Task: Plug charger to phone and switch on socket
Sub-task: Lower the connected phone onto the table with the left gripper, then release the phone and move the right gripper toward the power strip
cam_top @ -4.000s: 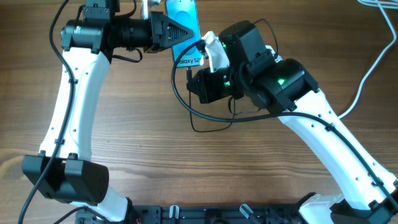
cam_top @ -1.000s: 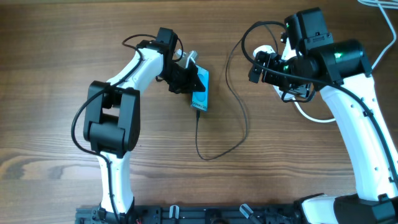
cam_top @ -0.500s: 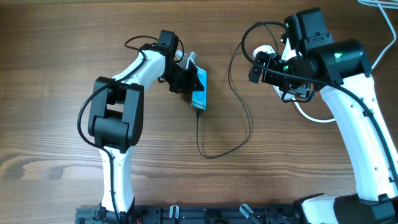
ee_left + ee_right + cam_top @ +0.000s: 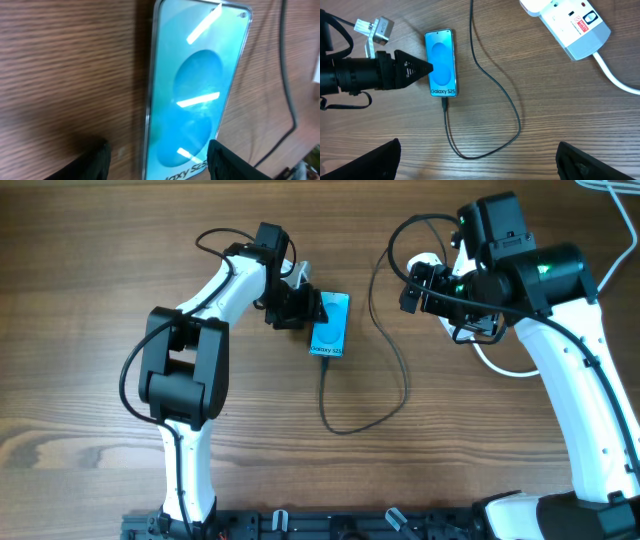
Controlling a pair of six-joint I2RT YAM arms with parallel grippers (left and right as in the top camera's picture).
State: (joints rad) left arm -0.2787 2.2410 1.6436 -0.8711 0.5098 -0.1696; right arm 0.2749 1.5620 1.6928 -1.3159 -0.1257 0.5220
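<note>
The phone (image 4: pixel 329 327) lies flat on the wooden table with its cyan screen up. The charger (image 4: pixel 512 107), a thin black cable, is plugged into the phone's text end (image 4: pixel 444 101) and loops across the table. My left gripper (image 4: pixel 162 162) is open, its fingers (image 4: pixel 95 160) standing beside the phone. There is a gap at the left edge. The white socket (image 4: pixel 567 22) lies at the top right of the right wrist view and is mostly hidden under the right arm from overhead. My right gripper (image 4: pixel 480 160) hangs wide open above the cable loop, holding nothing.
A thick white cord (image 4: pixel 615 80) runs off the socket to the right. A small grey block with a white connector (image 4: pixel 376 29) sits on the left arm (image 4: pixel 230 280). The right arm (image 4: pixel 560 380) spans the table's right side.
The phone, held up on edge a second ago, now lies flat on the table. The left jaws have opened off it. The right arm has moved to the right.
</note>
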